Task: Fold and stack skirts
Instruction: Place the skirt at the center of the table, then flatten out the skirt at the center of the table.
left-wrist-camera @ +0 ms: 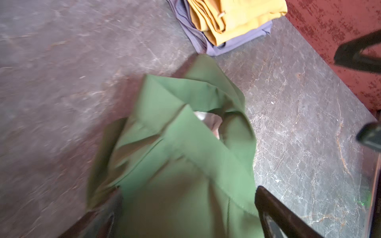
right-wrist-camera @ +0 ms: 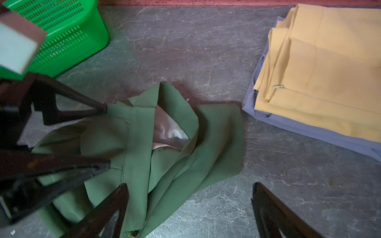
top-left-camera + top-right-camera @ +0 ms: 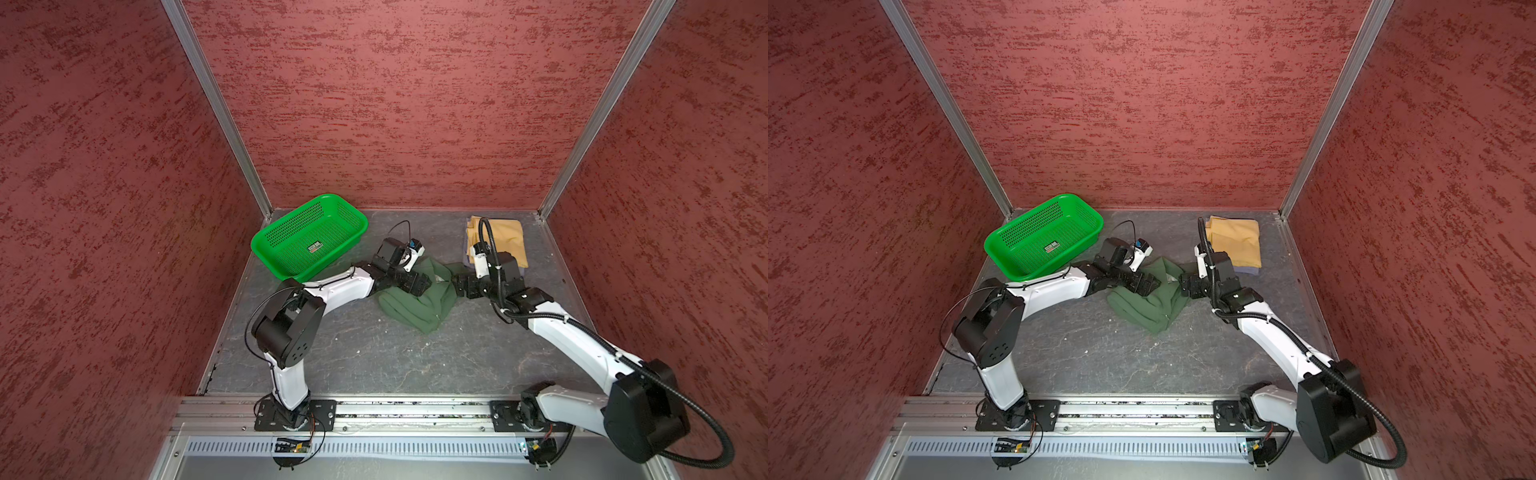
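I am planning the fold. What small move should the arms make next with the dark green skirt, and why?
Probably close the left fingers and right fingers on edges of the dark green skirt and pull it flat: it lies crumpled, and both stand open at it.

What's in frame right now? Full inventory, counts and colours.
basket: 1, bright green, empty, back left of table
dark green skirt: 1, crumpled, mid-table between the arms
mustard-yellow skirt: 1, folded, back right, on top of the lavender one
lavender-grey skirt: 1, folded, under the yellow
table: 1, grey marbled
walls: 3, red textured
left gripper: 1, black, jaws open over the green skirt
right gripper: 1, black, jaws open at its edge
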